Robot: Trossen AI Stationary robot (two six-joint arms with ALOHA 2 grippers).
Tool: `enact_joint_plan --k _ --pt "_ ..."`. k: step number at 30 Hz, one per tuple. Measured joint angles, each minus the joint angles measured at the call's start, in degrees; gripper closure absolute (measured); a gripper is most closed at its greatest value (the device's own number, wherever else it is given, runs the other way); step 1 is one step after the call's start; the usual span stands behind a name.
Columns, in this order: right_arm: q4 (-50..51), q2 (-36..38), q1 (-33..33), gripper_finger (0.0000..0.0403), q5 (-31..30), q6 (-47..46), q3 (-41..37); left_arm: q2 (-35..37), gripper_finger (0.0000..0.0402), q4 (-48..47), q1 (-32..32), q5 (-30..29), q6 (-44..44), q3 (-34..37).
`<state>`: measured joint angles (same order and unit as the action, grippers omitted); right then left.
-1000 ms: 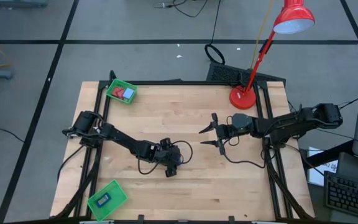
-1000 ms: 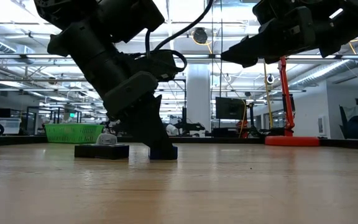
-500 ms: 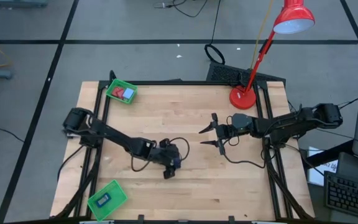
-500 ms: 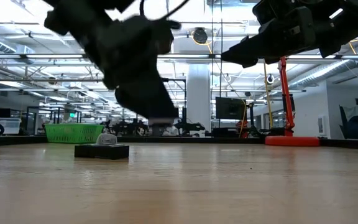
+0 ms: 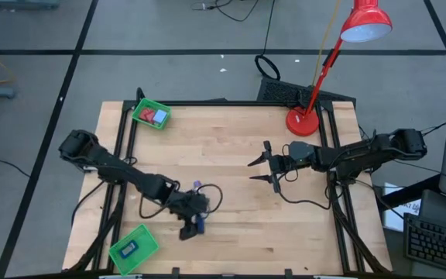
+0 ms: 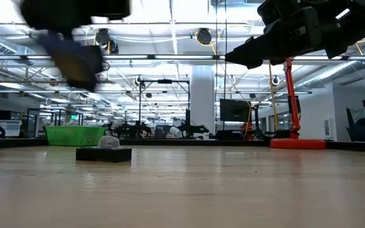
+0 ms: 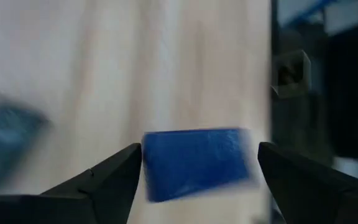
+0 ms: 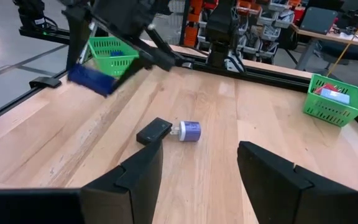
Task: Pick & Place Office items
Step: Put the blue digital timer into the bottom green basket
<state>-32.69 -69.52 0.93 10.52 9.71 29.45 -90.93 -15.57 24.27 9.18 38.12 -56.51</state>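
Two green trays sit on the table. The near-left tray (image 5: 147, 242) holds one small dark rectangular piece (image 5: 128, 249).

Just right of that tray, near the table's front edge, the left gripper (image 5: 190, 226) is raised off the wood. Its jaws are spread wide around one blue block (image 7: 194, 163), which it carries in the air. The block is flat and rectangular, a solid deep blue, and it spans most of the gap between the fingers.

Farther in, about mid-table, two loose pieces lie on the wood, touching or nearly so. One is a flat black rectangle (image 8: 153, 130) and the other a short purple cylinder with a pale end (image 8: 189, 130).

Right of centre, the right gripper (image 5: 257, 169) hangs above the table with its jaws parted, holding nothing.

The far-left tray (image 5: 142, 112) holds one red piece (image 5: 161, 118) and one light-blue piece (image 5: 154, 122) side by side. One red desk lamp (image 5: 303, 122) stands at the far right.
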Motion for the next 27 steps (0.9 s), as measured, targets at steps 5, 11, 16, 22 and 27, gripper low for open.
enact_joint_plan --k 5,11,16,22,27 --pt "-1.42 0.00 0.02 0.0206 0.00 1.74 0.00 1.11 0.0125 -2.41 3.41 9.92 12.29 0.00" --pt "-6.20 0.00 0.18 0.0206 0.00 3.43 0.00 1.07 0.0221 -4.58 7.06 12.78 18.64 0.00" --pt "-8.19 0.02 0.24 0.0206 -0.02 3.60 0.00 1.07 0.0284 -6.03 7.37 1.82 19.21 0.00" --pt "-8.21 0.02 0.24 0.0206 -0.02 3.52 0.00 1.07 0.0322 -5.20 9.24 5.59 23.54 0.00" --pt "-8.21 0.02 0.24 0.0206 -0.01 3.43 0.00 0.44 0.0314 -2.01 12.33 -3.08 28.67 -0.04"
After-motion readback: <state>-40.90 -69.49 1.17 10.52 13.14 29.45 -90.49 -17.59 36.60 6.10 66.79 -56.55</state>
